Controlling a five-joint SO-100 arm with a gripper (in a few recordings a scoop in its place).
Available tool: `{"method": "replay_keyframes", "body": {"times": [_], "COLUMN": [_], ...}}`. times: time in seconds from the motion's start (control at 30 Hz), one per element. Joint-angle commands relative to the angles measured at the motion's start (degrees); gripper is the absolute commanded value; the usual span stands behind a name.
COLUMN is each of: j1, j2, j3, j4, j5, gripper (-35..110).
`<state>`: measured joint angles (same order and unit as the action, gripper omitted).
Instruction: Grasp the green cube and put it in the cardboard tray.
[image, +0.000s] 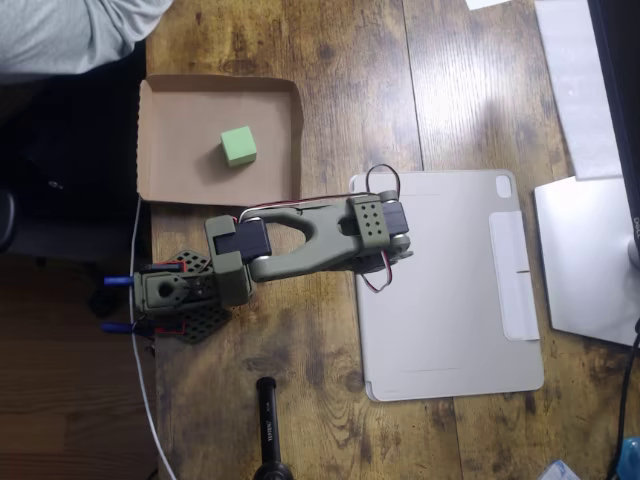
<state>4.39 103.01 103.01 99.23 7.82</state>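
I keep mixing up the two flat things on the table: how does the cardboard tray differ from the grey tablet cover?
The cardboard tray is brown and roughly square with low raised rims; the grey tablet cover is pale, longer and flat. The tray holds the green cube; part of the robot arm hangs over the cover's corner. The tray lies at the table's left edge in the overhead view. Both lie flat on the table.

olive-green arm (300, 240) of chunky printed segments, black servo blocks set into them, a perforated plate on one segment, red and white wires looping, blue-tipped connectors by the base.
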Motion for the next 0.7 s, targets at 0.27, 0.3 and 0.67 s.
{"method": "replay_keyframes", "body": {"times": [0.27,0.3,0.67], "j1": [1.58,1.58,0.88], "j2": [1.67,1.67,1.49], "j3": [-1.23,-1.23,-1.23], "j4": [0.53,0.53,2.20], "j5": [-0.44,-0.44,-1.41], "gripper": [0,0,0]}}
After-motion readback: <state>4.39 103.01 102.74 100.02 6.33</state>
